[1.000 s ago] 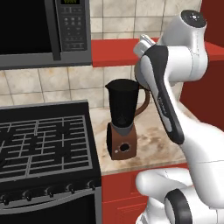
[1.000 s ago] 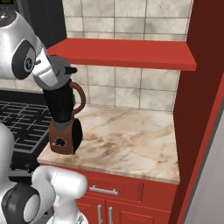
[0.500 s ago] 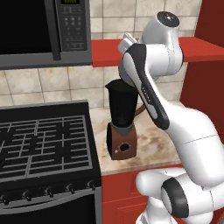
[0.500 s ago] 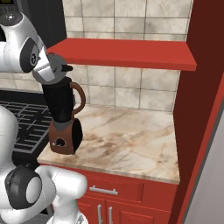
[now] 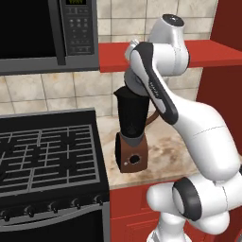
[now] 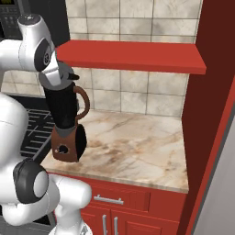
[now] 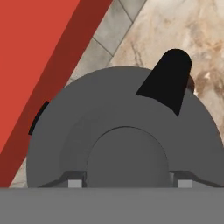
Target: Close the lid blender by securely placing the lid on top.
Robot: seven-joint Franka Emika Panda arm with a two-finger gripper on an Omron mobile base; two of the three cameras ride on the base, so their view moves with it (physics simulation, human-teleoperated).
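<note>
The lid [image 7: 122, 148] sits tilted over the blender [image 6: 64, 114] mouth, gripper [image 7: 127, 181] clamped on its centre knob; level it, press straight down, then release without tilting.

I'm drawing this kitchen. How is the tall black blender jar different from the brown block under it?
The tall black tapered blender jar is taller than the squat brown blender base. The jar has a curved brown handle; the base has a dark round knob. Both stand upright on the marble counter.
</note>
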